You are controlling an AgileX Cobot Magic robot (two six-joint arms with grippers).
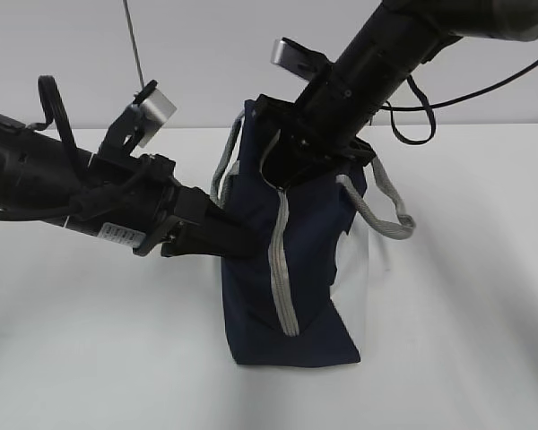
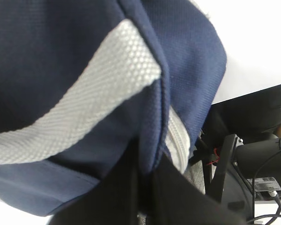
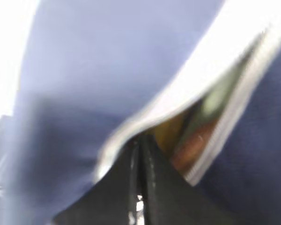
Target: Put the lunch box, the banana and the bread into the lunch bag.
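Bag: lunch bag [image 1: 291,269] upright at table [image 1: 466,358] centre, zipper line running top to bottom.
Left gripper [image 1: 238,242]: clamped on bag's left side fabric.
Right gripper [image 1: 282,179]: nearer the opening, jaws closed at zipper top.
Contents: yellow and brown shapes inside, blurred.

The counter [image 1: 466,358] is plain white and matte, spreading across the whole lower part of the exterior view, with soft grey shadows lying on it at the left and under the middle. Behind it rises a pale grey wall [image 1: 206,54], meeting the counter along a faint horizontal line. A thin dark rod [image 1: 133,40] runs down in front of the wall at upper left, slightly tilted. In the left wrist view a patch of white counter [image 2: 257,42] shows at upper right.
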